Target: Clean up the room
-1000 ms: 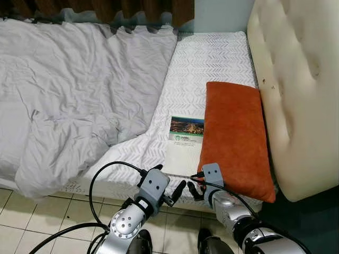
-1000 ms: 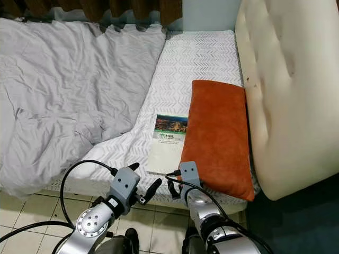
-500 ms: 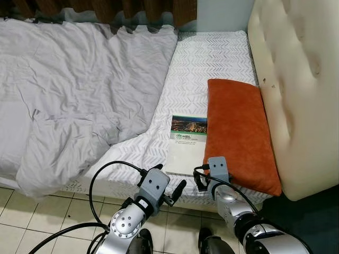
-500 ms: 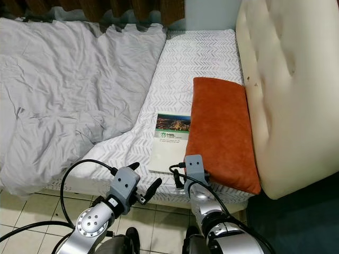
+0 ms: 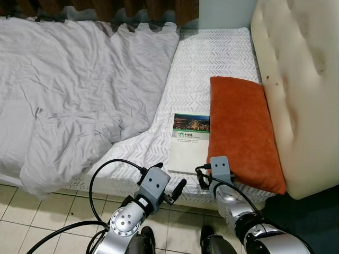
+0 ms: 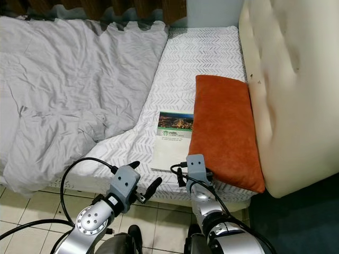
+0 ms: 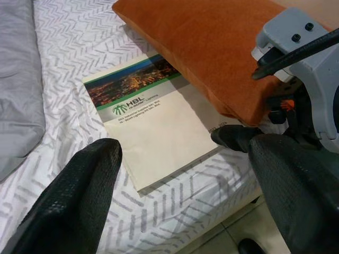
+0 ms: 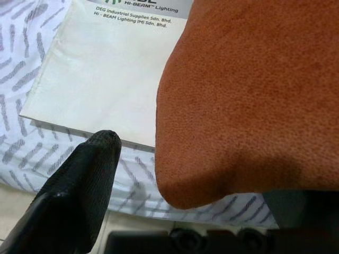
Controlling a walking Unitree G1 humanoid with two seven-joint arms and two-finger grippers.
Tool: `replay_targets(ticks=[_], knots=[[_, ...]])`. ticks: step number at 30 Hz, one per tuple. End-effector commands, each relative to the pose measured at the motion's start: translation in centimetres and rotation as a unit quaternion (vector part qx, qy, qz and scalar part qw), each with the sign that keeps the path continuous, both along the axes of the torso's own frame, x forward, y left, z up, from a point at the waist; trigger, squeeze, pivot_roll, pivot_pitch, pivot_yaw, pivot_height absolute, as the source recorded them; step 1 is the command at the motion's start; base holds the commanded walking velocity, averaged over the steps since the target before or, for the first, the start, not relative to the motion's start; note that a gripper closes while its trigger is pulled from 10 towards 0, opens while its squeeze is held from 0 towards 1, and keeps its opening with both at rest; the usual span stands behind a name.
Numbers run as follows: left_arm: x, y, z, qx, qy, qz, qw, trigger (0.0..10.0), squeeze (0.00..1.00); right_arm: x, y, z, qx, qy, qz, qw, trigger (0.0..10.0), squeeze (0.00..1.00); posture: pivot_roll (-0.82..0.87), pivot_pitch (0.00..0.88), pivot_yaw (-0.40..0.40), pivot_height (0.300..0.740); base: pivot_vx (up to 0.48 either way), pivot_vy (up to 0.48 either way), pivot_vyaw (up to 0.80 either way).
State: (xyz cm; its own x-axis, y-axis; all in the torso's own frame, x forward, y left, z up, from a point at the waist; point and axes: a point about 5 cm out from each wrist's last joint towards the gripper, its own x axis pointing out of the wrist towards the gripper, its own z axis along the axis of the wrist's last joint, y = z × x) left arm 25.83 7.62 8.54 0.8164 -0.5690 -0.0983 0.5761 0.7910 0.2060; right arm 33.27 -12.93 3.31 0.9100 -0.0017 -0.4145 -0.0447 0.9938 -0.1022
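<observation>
An orange pillow [image 5: 241, 127] lies on the white patterned mattress [image 5: 212, 53] against the headboard. Beside it lies a white booklet [image 5: 189, 143] with a city photo on top, one edge tucked under the pillow. My right gripper [image 5: 203, 182] is at the pillow's near corner by the bed edge. It is open, with one finger [image 8: 90, 159] at the booklet's near edge and the pillow corner [image 8: 222, 159] between the fingers. My left gripper [image 5: 169, 175] hovers open just off the bed edge, pointing at the booklet [image 7: 153, 127].
A crumpled grey blanket [image 5: 74, 90] covers the left part of the bed. A cream padded headboard [image 5: 302, 79] rises on the right. Brown curtains [image 5: 106, 8] hang behind the bed. Tiled floor [image 5: 32, 211] runs along the near bed edge.
My right gripper has shifted slightly at the pillow's near corner. The camera has shifted slightly. The left gripper holds its place.
</observation>
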Motion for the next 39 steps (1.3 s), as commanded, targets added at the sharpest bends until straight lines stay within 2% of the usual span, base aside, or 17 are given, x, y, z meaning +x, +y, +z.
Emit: replay_targets(ticks=[1, 2, 5, 9, 13, 18, 19, 21, 22, 24, 28, 31, 34, 35, 36, 38, 39], knots=[[-0.2, -0.1, -0.5, 0.009, 0.009, -0.005, 1.000, 10.0, 0.00, 1.0, -0.8, 1.5, -0.001, -0.033, -0.014, 0.999, 10.0, 0.00, 0.03, 0.298, 0.036, 0.740, 0.000, 0.000, 0.00], [-0.2, -0.1, -0.5, 0.009, 0.009, -0.005, 1.000, 10.0, 0.00, 1.0, -0.7, 1.4, 0.008, -0.030, -0.014, 0.999, 10.0, 1.00, 0.02, 0.296, 0.036, 0.740, 0.000, 0.000, 0.00], [0.0, -0.3, -0.6, 0.009, 0.009, -0.007, 1.000, 10.0, 0.00, 0.5, -0.6, 0.7, 0.059, -0.013, -0.025, 0.998, 10.0, 1.00, 0.01, 0.280, 0.026, 0.740, 0.000, 0.000, 0.00], [0.4, -0.6, -0.7, 0.008, 0.009, -0.007, 1.000, 10.0, 0.00, -0.3, -0.9, -0.3, 0.093, -0.002, -0.043, 0.995, 10.0, 1.00, 0.00, 0.242, 0.008, 0.740, 0.000, 0.000, 0.00], [0.6, -0.8, -0.8, 0.007, 0.010, -0.008, 1.000, 10.0, 0.00, -1.1, -0.9, -1.1, 0.110, 0.003, -0.039, 0.993, 10.0, 1.00, -0.02, 0.215, -0.001, 0.740, 0.000, 0.000, 0.00], [1.0, -1.2, -1.0, 0.000, 0.014, -0.010, 1.000, 10.0, 0.00, -3.3, -1.3, -2.8, 0.124, 0.020, -0.017, 0.992, 10.0, 1.00, -0.05, 0.171, -0.008, 0.740, 0.000, 0.000, 0.00], [1.2, -1.4, -1.1, -0.003, 0.017, -0.011, 1.000, 10.0, 0.00, -4.6, -1.6, -3.7, 0.134, 0.044, -0.007, 0.990, 10.0, 1.00, -0.06, 0.160, -0.008, 0.740, 0.000, 0.000, 0.00], [1.3, -1.5, -1.2, -0.003, 0.019, -0.012, 1.000, 10.0, 0.00, -5.1, -1.7, -4.1, 0.138, 0.055, -0.002, 0.989, 10.0, 1.00, -0.07, 0.154, -0.009, 0.740, 0.000, 0.000, 0.00], [1.4, -1.6, -1.5, -0.005, 0.028, -0.015, 0.999, 10.0, 0.00, -7.1, -2.3, -5.6, 0.144, 0.107, 0.011, 0.984, 10.0, 1.00, -0.09, 0.129, -0.008, 0.740, 0.000, 0.000, 0.00], [1.5, -1.6, -1.8, -0.007, 0.035, -0.014, 0.999, 10.0, 0.00, -8.7, -2.9, -6.7, 0.151, 0.148, 0.012, 0.977, 10.0, 1.00, -0.10, 0.120, -0.006, 0.740, 0.000, 0.000, 0.00], [1.8, -1.5, -2.0, -0.007, 0.041, -0.013, 0.999, 10.0, 0.00, -10.8, -4.2, -7.6, 0.163, 0.192, -0.004, 0.968, 10.0, 1.00, -0.12, 0.093, 0.005, 0.740, 0.000, 0.000, 0.00], [2.0, -1.3, -2.1, -0.007, 0.039, -0.013, 0.999, 10.0, 0.00, -10.8, -4.9, -6.4, 0.159, 0.156, -0.016, 0.975, 10.0, 1.00, -0.12, 0.084, 0.009, 0.740, 0.000, 0.000, 0.00], [2.7, -0.9, -1.1, -0.023, 0.016, 0.005, 1.000, 10.0, 0.00, -9.1, -6.4, -2.5, 0.111, 0.042, -0.035, 0.992, 10.0, 1.00, -0.14, 0.062, 0.022, 0.740, 0.000, 0.000, 0.00], [2.9, -0.4, -0.8, -0.009, 0.004, 0.023, 1.000, 10.0, 0.00, -8.6, -7.0, -0.8, 0.093, -0.016, -0.042, 0.995, 10.0, 1.00, -0.14, 0.052, 0.029, 0.740, 0.000, 0.000, 0.00], [2.9, -0.4, -0.8, -0.009, 0.004, 0.023, 1.000, 10.0, 0.00, -8.6, -7.0, -0.8, 0.093, -0.016, -0.042, 0.995, 10.0, 1.00, -0.14, 0.052, 0.029, 0.740, 0.000, 0.000, 0.00], [2.9, 1.4, -0.5, -0.013, 0.002, 0.067, 0.998, 10.0, 0.00, -8.7, -8.3, 2.7, 0.079, -0.136, -0.060, 0.986, 10.0, 1.00, -0.14, 0.045, 0.043, 0.740, 0.000, 0.000, 0.00], [2.9, 1.4, -0.5, -0.013, 0.002, 0.067, 0.998, 10.0, 0.00, -8.7, -8.3, 2.7, 0.079, -0.136, -0.060, 0.986, 10.0, 1.00, -0.14, 0.045, 0.043, 0.740, 0.000, 0.000, 0.00]])
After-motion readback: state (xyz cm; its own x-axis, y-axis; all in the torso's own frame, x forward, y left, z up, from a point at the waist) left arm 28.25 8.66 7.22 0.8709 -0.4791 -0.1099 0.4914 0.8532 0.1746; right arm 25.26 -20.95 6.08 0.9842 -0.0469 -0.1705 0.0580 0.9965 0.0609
